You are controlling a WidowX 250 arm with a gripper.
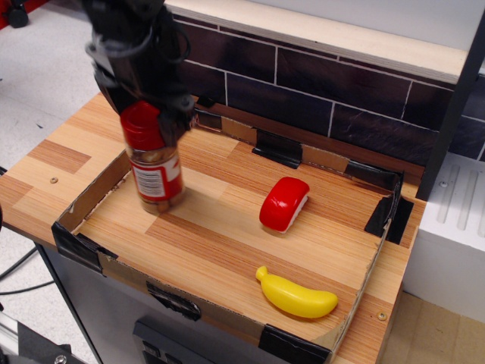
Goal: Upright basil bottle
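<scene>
The basil bottle, a clear jar with a red cap and red-and-white label, stands upright at the left side of the shallow wooden tray. My black gripper comes down from above and is shut on the bottle's red cap. The bottle's base is at or just above the tray floor, close to the left cardboard wall. The image is slightly blurred around the gripper.
A red-and-white rounded toy block lies in the tray's middle right. A yellow banana lies near the front right corner. A dark brick wall runs behind the tray, and low cardboard walls edge it.
</scene>
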